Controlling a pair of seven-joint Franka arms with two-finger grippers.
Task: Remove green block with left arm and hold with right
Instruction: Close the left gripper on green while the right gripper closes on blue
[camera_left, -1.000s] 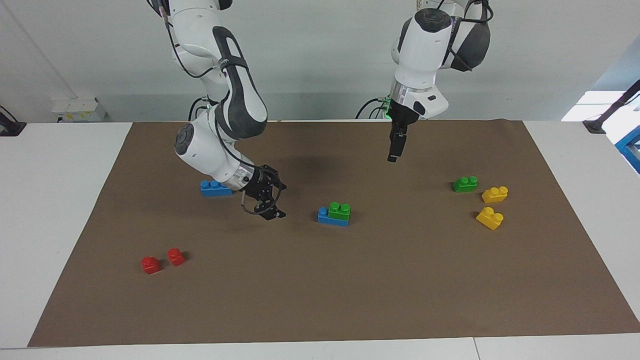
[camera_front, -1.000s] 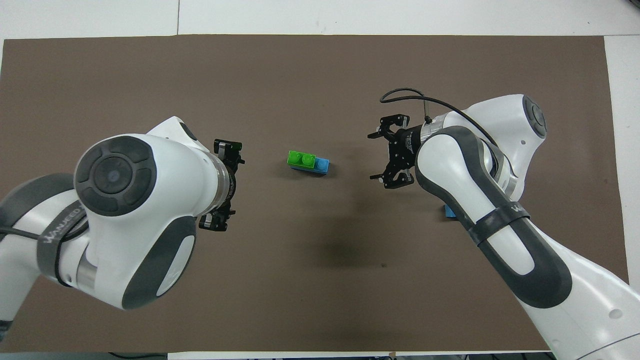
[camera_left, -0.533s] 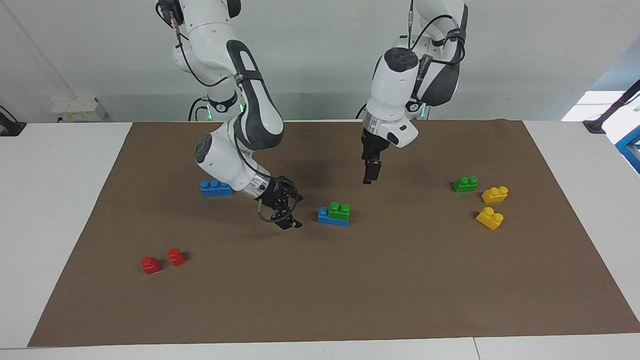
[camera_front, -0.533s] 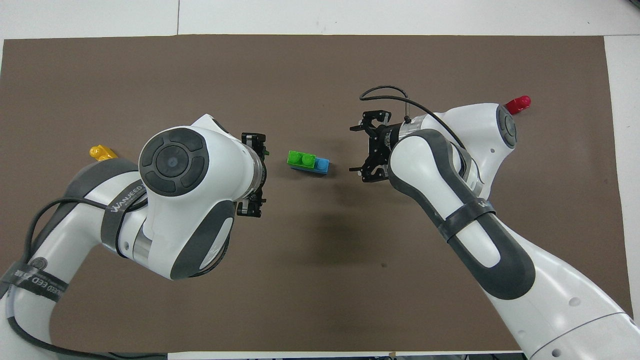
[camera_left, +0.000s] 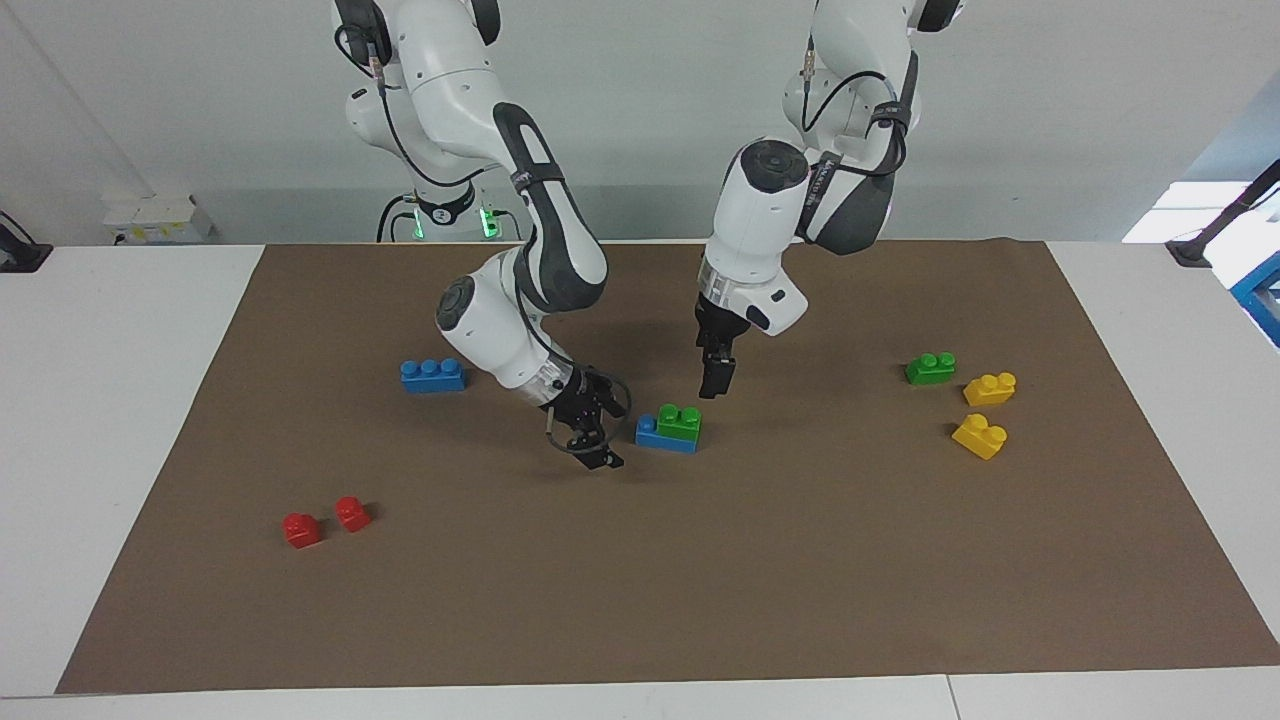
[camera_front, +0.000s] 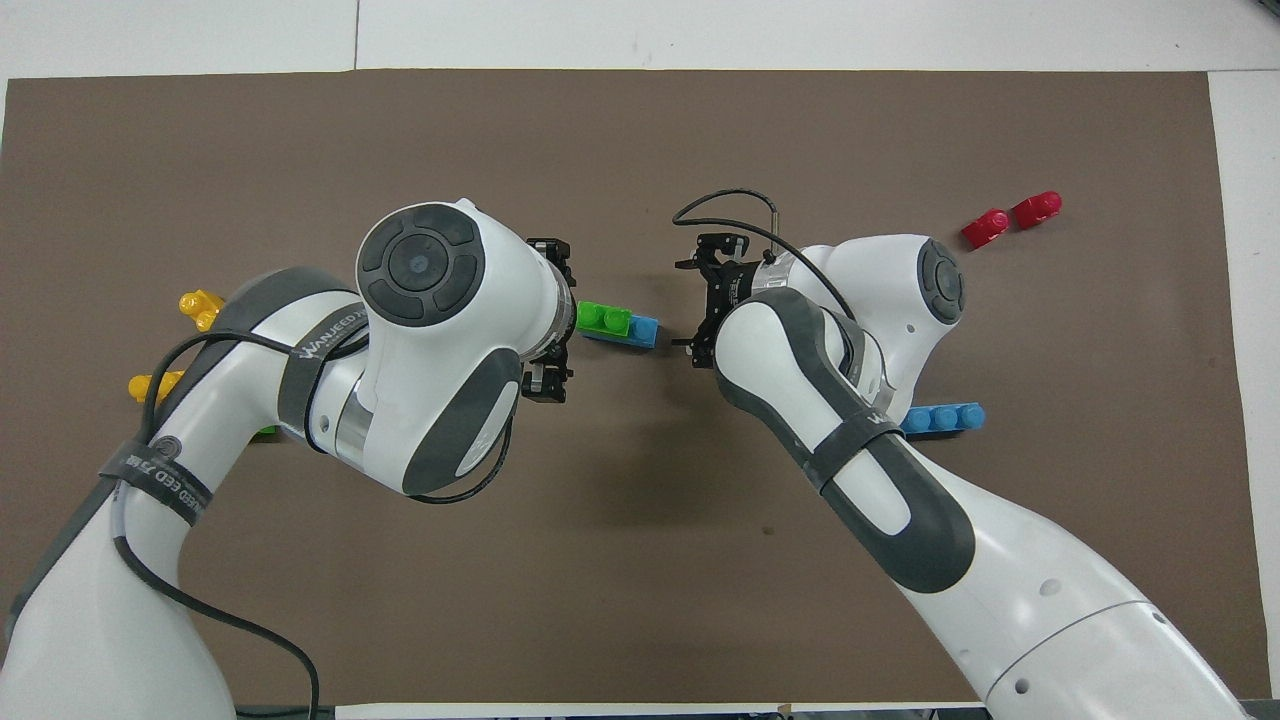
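Note:
A green block sits on one end of a blue three-stud brick in the middle of the brown mat; both also show in the overhead view, the green block and the blue brick. My left gripper hangs in the air, pointing down over the mat, just beside the green block at its end toward the left arm. It touches nothing. My right gripper, with its wire loop, is open and low over the mat beside the blue brick's bare end, apart from it.
A second green block and two yellow blocks lie toward the left arm's end. A lone blue brick and two red blocks lie toward the right arm's end.
Both arms have swung inward toward the stacked bricks. The left gripper has come down and closer to the green block. The right gripper has slid up beside the blue brick.

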